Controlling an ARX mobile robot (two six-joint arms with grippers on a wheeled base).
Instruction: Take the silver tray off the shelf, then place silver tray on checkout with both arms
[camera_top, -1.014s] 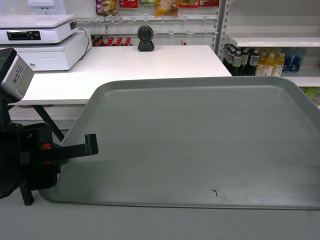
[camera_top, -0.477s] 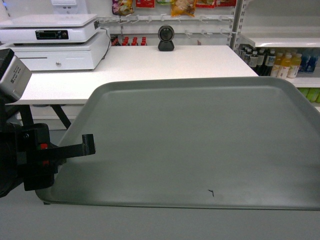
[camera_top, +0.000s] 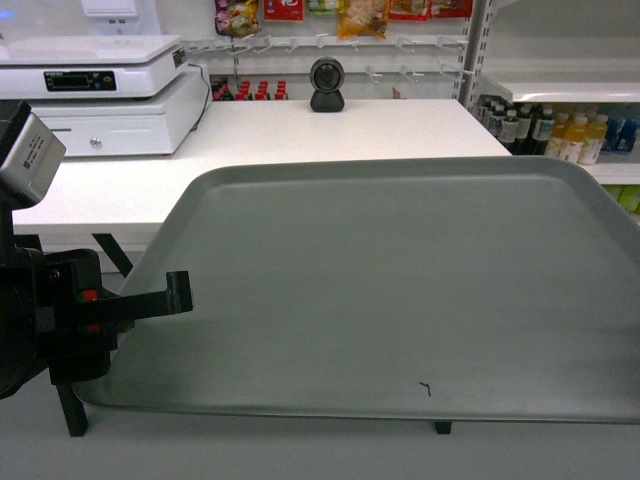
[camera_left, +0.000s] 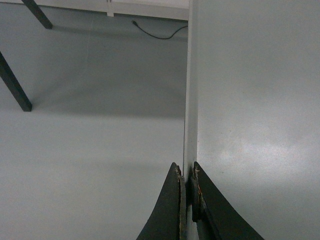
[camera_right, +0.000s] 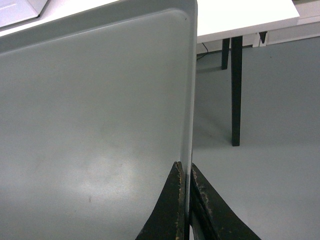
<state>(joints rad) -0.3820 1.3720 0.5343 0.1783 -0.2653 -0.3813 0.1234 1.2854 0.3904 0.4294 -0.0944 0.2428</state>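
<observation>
Silver tray matt grey-green, smooth, faint sheen; checkout top smooth white; floor smooth grey.

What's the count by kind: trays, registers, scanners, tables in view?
Matte grey-green rectangular tray: 1
White cash register: 1
Round black scanner: 1
White flat-topped table: 1
Total: 4

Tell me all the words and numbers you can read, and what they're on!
None can be read.
Cash register: dark display strip, blurred.
Hanging snack packets: print too small.
Bottles on the shelf: labels too small.
Silver tray: only a scratch, no writing.
</observation>
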